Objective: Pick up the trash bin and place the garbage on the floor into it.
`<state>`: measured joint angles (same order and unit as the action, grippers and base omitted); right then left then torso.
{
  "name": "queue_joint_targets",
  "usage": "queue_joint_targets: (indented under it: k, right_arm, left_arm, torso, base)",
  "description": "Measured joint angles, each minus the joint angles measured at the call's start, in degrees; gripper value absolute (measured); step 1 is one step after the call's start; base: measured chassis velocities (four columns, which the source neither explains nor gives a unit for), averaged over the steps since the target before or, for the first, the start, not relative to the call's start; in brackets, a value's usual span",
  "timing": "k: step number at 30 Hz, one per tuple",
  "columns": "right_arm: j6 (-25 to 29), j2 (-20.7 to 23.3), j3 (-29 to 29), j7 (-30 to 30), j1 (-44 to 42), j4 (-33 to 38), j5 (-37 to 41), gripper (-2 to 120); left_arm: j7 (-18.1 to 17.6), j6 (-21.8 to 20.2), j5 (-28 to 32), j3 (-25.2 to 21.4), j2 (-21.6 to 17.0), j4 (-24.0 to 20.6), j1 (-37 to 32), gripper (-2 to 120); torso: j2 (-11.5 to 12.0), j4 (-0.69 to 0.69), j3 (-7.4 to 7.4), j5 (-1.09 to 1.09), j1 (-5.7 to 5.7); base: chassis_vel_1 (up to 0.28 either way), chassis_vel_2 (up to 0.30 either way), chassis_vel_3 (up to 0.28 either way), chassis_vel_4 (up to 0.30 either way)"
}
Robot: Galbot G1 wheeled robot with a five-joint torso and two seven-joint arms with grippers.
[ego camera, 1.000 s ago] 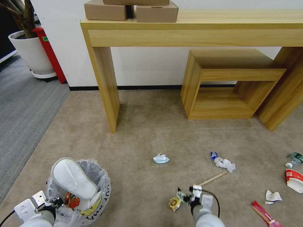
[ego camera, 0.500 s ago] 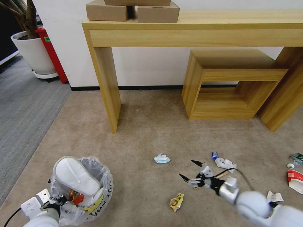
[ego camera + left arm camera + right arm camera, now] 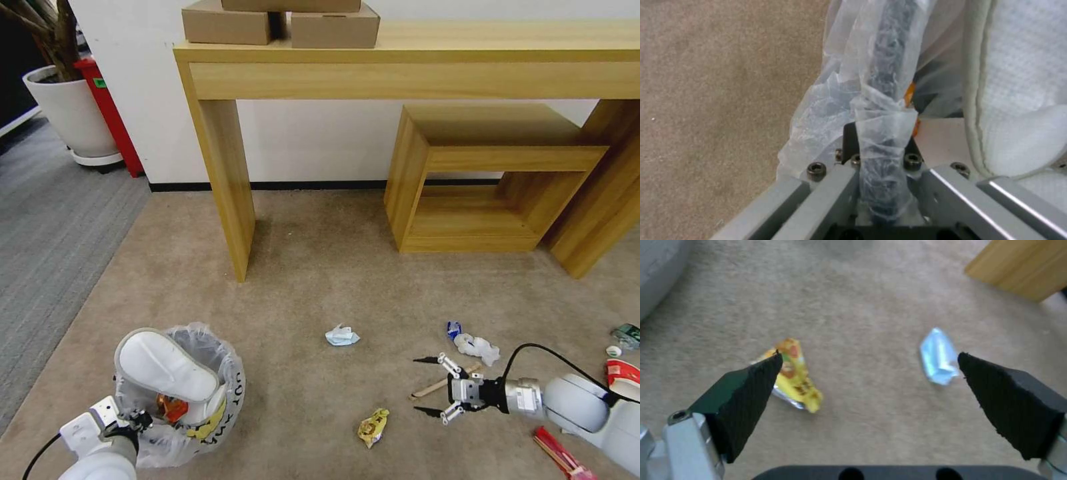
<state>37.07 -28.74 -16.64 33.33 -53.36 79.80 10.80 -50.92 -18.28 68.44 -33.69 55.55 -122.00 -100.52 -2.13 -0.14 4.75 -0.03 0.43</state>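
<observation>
- The trash bin (image 3: pixel 183 393) sits low on the floor (image 3: pixel 313 280) in the head view, bag-lined, with a white slipper (image 3: pixel 163 365) poking out of its mouth and an orange wrapper tucked under that. The left gripper (image 3: pixel 137 421) is at its near rim. Across the carpet the right gripper (image 3: pixel 427 387) hangs spread wide, fingertips aimed toward the yellow wrapper (image 3: pixel 373 427). The wooden stick (image 3: pixel 443 381) lies right beside its fingers, and the pale blue crumpled paper (image 3: pixel 342 335) lies farther out past them.
- In the left wrist view the fingers are clamped on the trash bin rim (image 3: pixel 889 83), one inside and one outside, the plastic bag (image 3: pixel 835 110) pinched between. I'd judge the bin light and stiff enough to lift by that rim, though the bag looks slick and may slide.
- In the right wrist view the two black pads (image 3: pixel 746 390) stand far apart with nothing held. The yellow wrapper (image 3: pixel 793 373) lies by one pad and the crumpled paper (image 3: pixel 939 356) near the other. The wrapper looks featherlight, thin and crinkly, probably best pinched across its bunched middle, pressing down into the carpet.
</observation>
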Motion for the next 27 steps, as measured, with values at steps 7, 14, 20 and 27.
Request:
queue_joint_targets:
  k: [7, 14, 20, 27]
  right_arm:
    - [0.1, -5.3, -1.0, 2.0, -0.9, -4.1, 0.8, 100]
    - [-0.3, -12.3, -4.2, 1.8, 0.7, -11.0, -0.2, 100]
    - [-1.1, -14.4, -5.7, -1.5, 1.3, -12.4, 1.4, 100]
    - [-2.5, -15.1, -6.4, -4.7, 1.7, -12.7, 1.7, 100]
  left_arm:
    - [0.2, 0.0, 0.0, -0.7, 0.2, -0.1, -0.5, 0]
    - [0.1, 0.0, -0.7, -0.7, 1.1, 0.0, -0.8, 0]
    - [0.4, 0.0, -1.3, -1.3, 2.0, 0.0, -1.3, 0]
    - [0.7, 0.0, -1.7, -1.5, 2.5, 0.1, -1.5, 0]
  torso:
    - [0.0, -0.01, 0.00, -0.03, 0.00]
    - [0.0, 0.01, 0.00, 0.03, 0.00]
    - [0.0, 0.02, -0.01, 0.02, 0.00]
    - [0.0, 0.01, -0.01, 0.02, 0.00]
  base:
    - [0.000, 0.000, 0.000, 0.000]
    - [0.000, 0.000, 0.000, 0.000]
    - [0.000, 0.000, 0.000, 0.000]
    - [0.000, 0.000, 0.000, 0.000]
